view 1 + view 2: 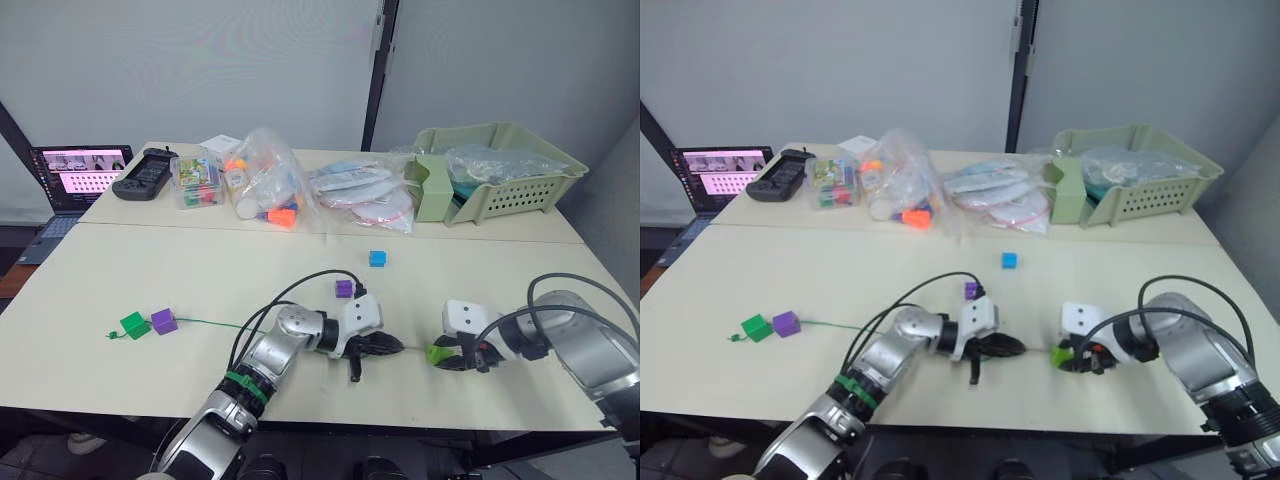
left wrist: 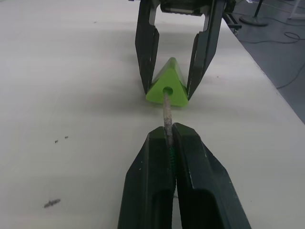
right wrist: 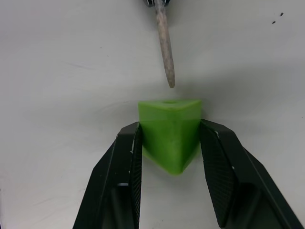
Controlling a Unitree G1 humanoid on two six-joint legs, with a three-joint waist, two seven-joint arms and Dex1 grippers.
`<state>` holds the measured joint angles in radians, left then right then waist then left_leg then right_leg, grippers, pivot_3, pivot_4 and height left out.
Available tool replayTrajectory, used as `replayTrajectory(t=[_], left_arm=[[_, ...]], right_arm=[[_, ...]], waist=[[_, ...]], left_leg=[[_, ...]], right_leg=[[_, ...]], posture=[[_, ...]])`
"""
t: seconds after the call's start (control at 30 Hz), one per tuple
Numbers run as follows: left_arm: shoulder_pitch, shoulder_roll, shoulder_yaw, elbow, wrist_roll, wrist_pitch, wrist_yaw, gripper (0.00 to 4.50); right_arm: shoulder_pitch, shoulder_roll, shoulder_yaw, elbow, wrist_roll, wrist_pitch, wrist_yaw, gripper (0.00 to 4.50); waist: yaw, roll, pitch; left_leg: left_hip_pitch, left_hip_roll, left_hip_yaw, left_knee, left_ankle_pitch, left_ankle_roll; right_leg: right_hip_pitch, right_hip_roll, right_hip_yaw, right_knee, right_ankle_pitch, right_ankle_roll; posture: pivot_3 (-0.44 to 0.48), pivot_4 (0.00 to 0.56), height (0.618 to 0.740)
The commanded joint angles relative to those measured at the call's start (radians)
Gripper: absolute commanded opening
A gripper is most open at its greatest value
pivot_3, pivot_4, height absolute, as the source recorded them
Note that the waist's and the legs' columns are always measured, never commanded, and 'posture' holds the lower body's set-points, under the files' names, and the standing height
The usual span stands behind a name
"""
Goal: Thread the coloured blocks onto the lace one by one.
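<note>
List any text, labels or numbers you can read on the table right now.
None can be read.
Laptop screen: pink content, too small to read.
Clear box: coloured print, too blurred to read.
Bags: no legible print.
Lime block and fingers: no marks.

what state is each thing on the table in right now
left pincer: shut on the thin green lace, by its stiff grey tip
right pincer: shut on the lime green plastic block
dark green cube and purple cube: threaded on the lace
blue cube: loose
second purple cube: loose
</note>
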<state>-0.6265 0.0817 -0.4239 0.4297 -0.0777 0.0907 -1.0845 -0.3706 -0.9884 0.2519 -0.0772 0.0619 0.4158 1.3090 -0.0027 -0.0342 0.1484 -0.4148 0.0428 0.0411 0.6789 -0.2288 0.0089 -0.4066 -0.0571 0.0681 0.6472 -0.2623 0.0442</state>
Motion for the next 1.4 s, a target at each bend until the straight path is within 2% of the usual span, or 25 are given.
replayTrajectory(t=[0.03,0.47,0.93,1.07,1.2,1.4], left_arm=[[-0.024,-0.017,-0.011,0.003,0.008,-0.025,-0.011,0.00],[-0.044,-0.046,-0.027,0.029,0.036,-0.032,-0.005,0.00],[-0.110,-0.148,-0.052,0.125,0.069,-0.061,-0.003,0.00],[-0.107,-0.131,-0.056,0.114,0.079,-0.064,-0.015,1.36],[-0.100,-0.068,-0.041,0.066,0.083,-0.063,-0.043,2.62],[-0.100,0.010,-0.073,0.051,0.130,-0.092,-0.060,2.65]], right_arm=[[0.007,0.013,0.004,-0.021,0.007,0.006,0.001,1.26],[0.015,0.009,-0.004,-0.043,0.012,0.020,0.000,1.26],[0.001,0.033,0.003,-0.118,0.022,0.103,-0.010,1.26],[0.002,0.039,0.006,-0.113,0.018,0.105,-0.017,1.26],[0.003,0.046,0.010,-0.108,0.013,0.104,-0.022,1.26],[0.000,0.058,0.024,-0.093,0.002,0.093,-0.024,1.26]], waist=[[-0.001,0.000,0.000],[-0.003,0.000,0.000],[0.000,0.000,0.000],[0.000,0.000,0.000],[-0.006,0.000,0.000],[-0.011,0.000,0.000]], left_leg=[[0.000,0.000,0.000,0.000,0.000,0.000],[0.000,0.000,0.000,0.000,0.000,0.000],[0.000,-0.001,0.000,0.000,0.000,0.000],[0.000,-0.001,0.000,0.000,0.000,0.000],[0.000,0.000,0.000,0.000,0.000,0.000],[0.001,0.000,-0.001,-0.001,0.000,0.000]], right_leg=[[0.000,0.000,0.000,0.000,0.000,0.000],[0.000,0.000,0.000,0.000,0.000,0.000],[0.000,0.000,0.000,0.000,0.000,0.000],[0.000,0.000,0.000,0.000,0.000,0.000],[0.000,0.000,0.000,0.000,0.000,0.000],[0.000,0.001,0.000,0.000,0.000,0.000]], posture=[[0.000,0.150,0.732],[0.000,0.150,0.732],[0.000,0.150,0.732],[0.000,0.150,0.732],[0.000,0.150,0.732],[0.000,0.150,0.732]])
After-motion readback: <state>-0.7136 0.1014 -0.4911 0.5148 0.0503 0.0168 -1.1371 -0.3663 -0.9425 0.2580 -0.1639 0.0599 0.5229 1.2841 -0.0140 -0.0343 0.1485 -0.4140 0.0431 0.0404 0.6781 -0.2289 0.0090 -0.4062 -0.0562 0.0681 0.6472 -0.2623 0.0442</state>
